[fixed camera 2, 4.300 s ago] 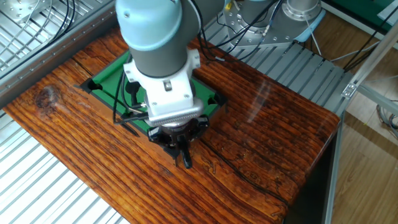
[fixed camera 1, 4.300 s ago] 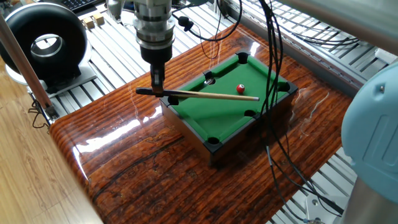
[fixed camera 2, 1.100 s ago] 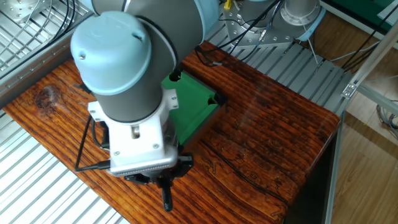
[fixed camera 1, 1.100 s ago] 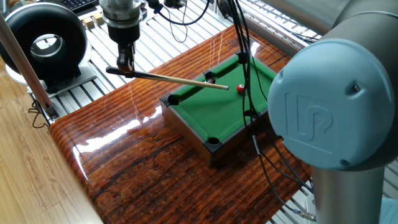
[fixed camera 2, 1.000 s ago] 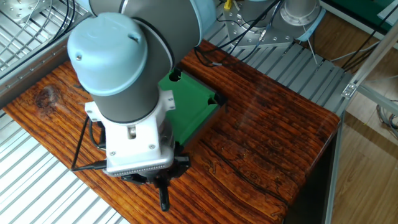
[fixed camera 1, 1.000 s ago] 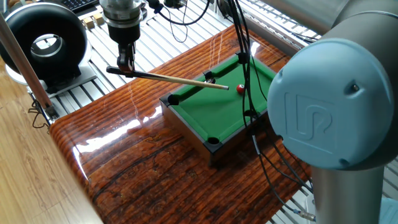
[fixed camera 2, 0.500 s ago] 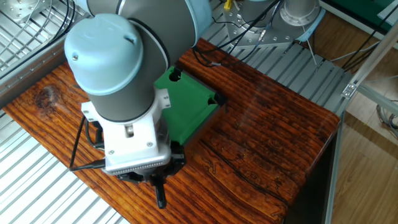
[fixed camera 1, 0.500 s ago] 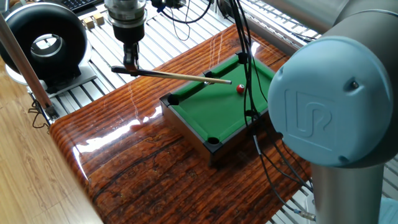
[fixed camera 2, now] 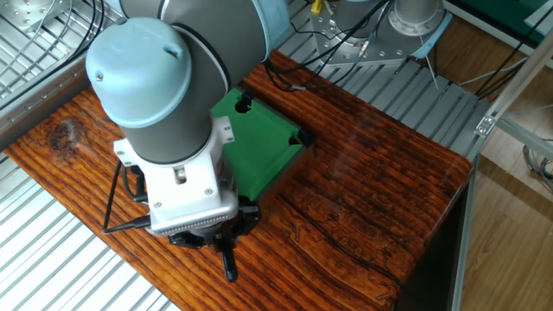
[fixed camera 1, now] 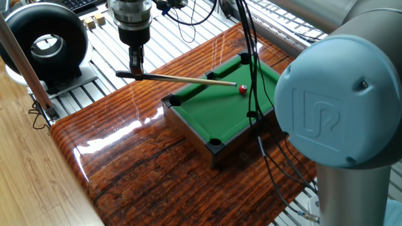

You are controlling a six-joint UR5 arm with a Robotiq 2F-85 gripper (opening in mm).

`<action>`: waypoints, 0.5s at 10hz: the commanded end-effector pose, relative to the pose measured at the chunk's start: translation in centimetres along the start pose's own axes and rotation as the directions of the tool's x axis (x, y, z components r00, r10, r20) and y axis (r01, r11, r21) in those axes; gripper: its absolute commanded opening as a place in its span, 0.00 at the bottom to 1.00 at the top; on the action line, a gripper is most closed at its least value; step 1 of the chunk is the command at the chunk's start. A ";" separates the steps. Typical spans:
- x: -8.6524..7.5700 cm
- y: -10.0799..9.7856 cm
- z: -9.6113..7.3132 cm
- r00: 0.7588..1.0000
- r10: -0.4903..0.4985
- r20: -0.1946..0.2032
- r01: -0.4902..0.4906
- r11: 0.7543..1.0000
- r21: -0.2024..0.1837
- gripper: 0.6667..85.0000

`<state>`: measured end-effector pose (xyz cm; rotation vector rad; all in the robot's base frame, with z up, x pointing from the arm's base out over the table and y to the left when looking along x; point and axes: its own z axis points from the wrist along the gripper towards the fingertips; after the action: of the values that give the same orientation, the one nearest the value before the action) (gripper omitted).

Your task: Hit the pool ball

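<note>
In one fixed view a tiny red pool ball point(fixed camera 1: 242, 89) lies on the green felt of a small pool table point(fixed camera 1: 213, 116). My gripper point(fixed camera 1: 135, 68) hangs over the wooden table's back left and is shut on the dark butt of a thin wooden cue point(fixed camera 1: 182, 79). The cue lies nearly level and its tip point(fixed camera 1: 235, 85) is right beside the ball; contact cannot be told. In the other fixed view my gripper point(fixed camera 2: 227, 262) points down near the table's edge, the arm hides the ball, and part of the pool table point(fixed camera 2: 268, 147) shows.
A black ring-shaped device point(fixed camera 1: 43, 43) stands at the back left on the metal frame. Cables point(fixed camera 1: 254, 75) hang across the pool table's right side. My arm's large blue-grey joint point(fixed camera 1: 339, 107) fills the right foreground. The glossy wooden tabletop point(fixed camera 1: 138, 163) extends in front.
My gripper has slid back to the left with the cue, and the cue tip has drawn back from past the ball to right beside it. The ball has not visibly moved.
</note>
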<state>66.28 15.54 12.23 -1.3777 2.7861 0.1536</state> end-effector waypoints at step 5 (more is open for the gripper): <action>0.8 0.8 0.2 1.000 0.007 -0.005 -0.007 1.000 -0.019 0.00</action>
<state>65.45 15.47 11.95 -1.3778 2.7992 0.1665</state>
